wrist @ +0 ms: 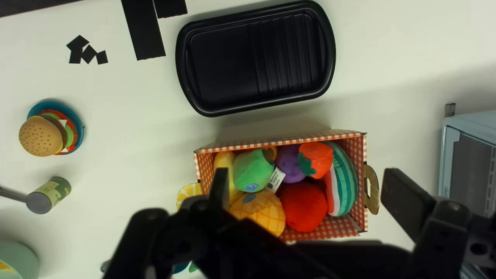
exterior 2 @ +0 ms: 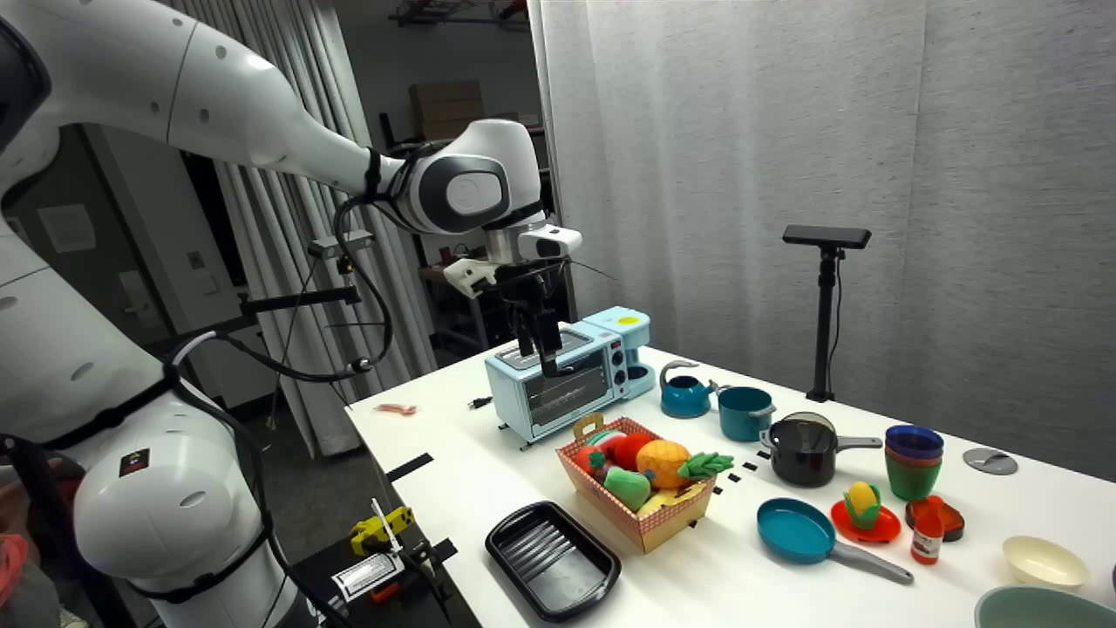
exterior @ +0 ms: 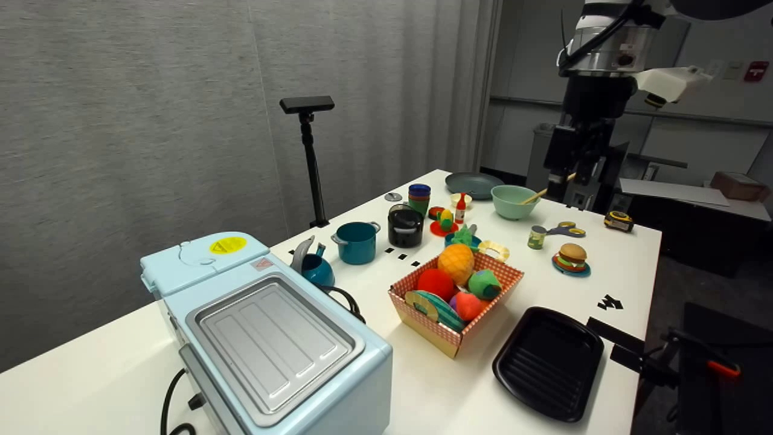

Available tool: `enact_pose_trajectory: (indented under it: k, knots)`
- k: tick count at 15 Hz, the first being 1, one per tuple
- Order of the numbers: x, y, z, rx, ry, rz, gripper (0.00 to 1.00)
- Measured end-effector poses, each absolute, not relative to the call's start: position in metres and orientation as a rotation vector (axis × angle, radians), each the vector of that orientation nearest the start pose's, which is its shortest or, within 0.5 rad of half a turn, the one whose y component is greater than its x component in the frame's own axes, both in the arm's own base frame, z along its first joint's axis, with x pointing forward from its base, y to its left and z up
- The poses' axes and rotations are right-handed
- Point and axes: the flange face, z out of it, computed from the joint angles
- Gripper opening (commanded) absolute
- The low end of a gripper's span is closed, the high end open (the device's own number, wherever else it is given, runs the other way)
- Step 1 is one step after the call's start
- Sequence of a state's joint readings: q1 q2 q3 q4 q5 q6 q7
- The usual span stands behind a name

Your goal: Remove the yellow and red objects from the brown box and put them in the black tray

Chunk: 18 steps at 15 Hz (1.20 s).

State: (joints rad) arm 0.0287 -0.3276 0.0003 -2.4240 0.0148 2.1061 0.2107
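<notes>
The brown box (exterior: pixel 423 326) has red gingham lining and holds several plush fruits. It also shows in an exterior view (exterior 2: pixel 676 526) and in the wrist view (wrist: pixel 279 142). The orange-yellow pineapple (exterior: pixel 456 263) and the plain red fruit (exterior: pixel 433 284) lie side by side in it; the wrist view shows the pineapple (wrist: pixel 267 213) partly behind a finger and the red fruit (wrist: pixel 304 207) fully. The black tray (exterior: pixel 549 362) lies bare beside the box, also in the wrist view (wrist: pixel 224 62). My gripper (wrist: pixel 310 190) is open and empty, high above the box, fingers wide apart.
A green fruit (wrist: pixel 254 170), a purple one (wrist: pixel 290 164), a strawberry (wrist: pixel 319 159) and a watermelon slice (wrist: pixel 345 182) share the box. A pale blue appliance (exterior: pixel 368 386) stands beside it. Pots, a teal pan (exterior 2: pixel 793 528) and a toy burger (exterior: pixel 570 257) are around.
</notes>
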Motion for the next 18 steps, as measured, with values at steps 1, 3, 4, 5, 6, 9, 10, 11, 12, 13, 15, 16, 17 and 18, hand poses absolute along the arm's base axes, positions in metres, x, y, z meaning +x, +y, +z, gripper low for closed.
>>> enact_pose_trajectory:
  k: [1, 3, 4, 5, 6, 9, 10, 11, 12, 13, 15, 16, 17, 18]
  knots:
    - [0.439, 0.014, 0.429, -3.109, 0.303, -0.003, 1.00]
    - [0.446, 0.014, 0.419, -3.093, 0.357, 0.001, 1.00]
    - [0.452, 0.013, 0.413, -3.081, 0.399, -0.011, 1.00]
    - [0.460, 0.012, 0.407, -3.062, 0.452, -0.031, 1.00]
    - [0.470, 0.010, 0.400, -3.041, 0.506, -0.060, 1.00]
    - [0.508, 0.004, 0.381, -2.982, 0.660, -0.185, 1.00]
    - [0.521, 0.002, 0.375, -2.962, 0.705, -0.230, 1.00]
    - [0.531, 0.001, 0.370, -2.949, 0.733, -0.254, 1.00]
    - [0.538, 0.001, 0.366, -2.944, 0.747, -0.261, 1.00]
    - [0.542, 0.001, 0.363, -2.942, 0.755, -0.260, 1.00]
    - [0.545, 0.001, 0.364, -2.939, 0.759, -0.264, 1.00]
    - [0.544, 0.001, 0.364, -2.940, 0.759, -0.264, 1.00]
    - [0.544, 0.001, 0.363, -2.940, 0.759, -0.260, 1.00]
    - [0.545, 0.000, 0.361, -2.940, 0.768, -0.255, 1.00]
